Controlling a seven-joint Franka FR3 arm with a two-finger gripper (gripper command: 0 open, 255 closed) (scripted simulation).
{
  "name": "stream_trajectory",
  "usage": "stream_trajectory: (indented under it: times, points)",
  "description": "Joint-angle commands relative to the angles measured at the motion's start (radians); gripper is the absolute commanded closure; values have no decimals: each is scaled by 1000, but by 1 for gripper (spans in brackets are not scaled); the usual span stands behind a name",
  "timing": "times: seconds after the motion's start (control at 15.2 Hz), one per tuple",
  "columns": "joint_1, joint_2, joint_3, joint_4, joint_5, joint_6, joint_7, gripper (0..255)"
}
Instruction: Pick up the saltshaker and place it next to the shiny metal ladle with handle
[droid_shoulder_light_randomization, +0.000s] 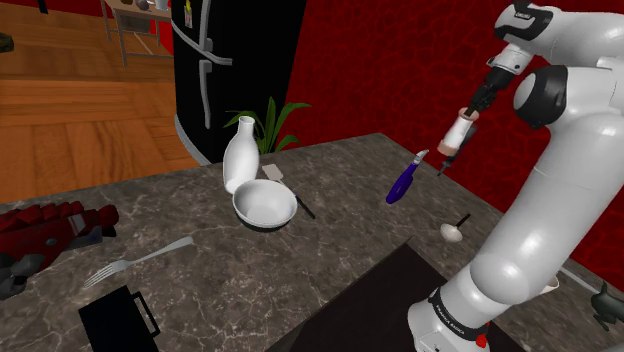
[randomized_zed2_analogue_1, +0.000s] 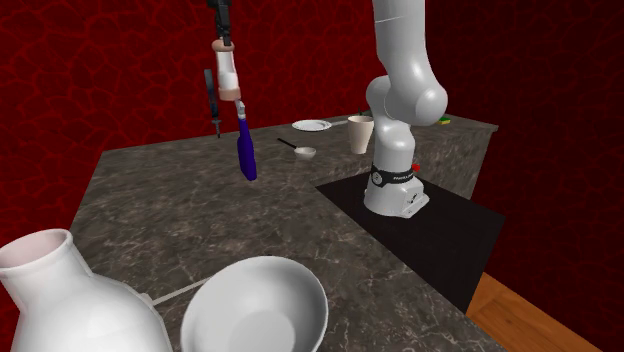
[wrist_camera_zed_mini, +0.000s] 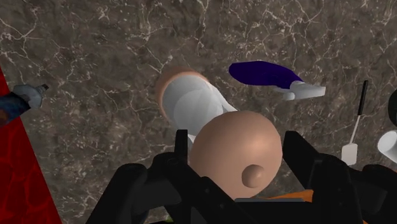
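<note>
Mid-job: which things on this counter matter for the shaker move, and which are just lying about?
Part of the job:
saltshaker, clasped in the claw, off the counter
ladle, the spot to set it beside

Just lying about:
blue-handled utensil
bowl
white vase
fork
cup
plate

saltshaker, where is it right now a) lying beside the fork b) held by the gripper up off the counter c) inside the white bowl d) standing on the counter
B: the gripper clasps the saltshaker in the air, well above the counter.
</note>
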Motion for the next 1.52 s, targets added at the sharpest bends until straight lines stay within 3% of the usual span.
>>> stream_trajectory:
  times: [0.0, 0.66, 1.45]
  points:
    - [17, -17, 0, -46, -14, 36, 5, 255]
    - [59, -58, 2, -221, -45, 186, 9, 255]
    - [74, -57, 9, -381, -39, 346, -9, 255]
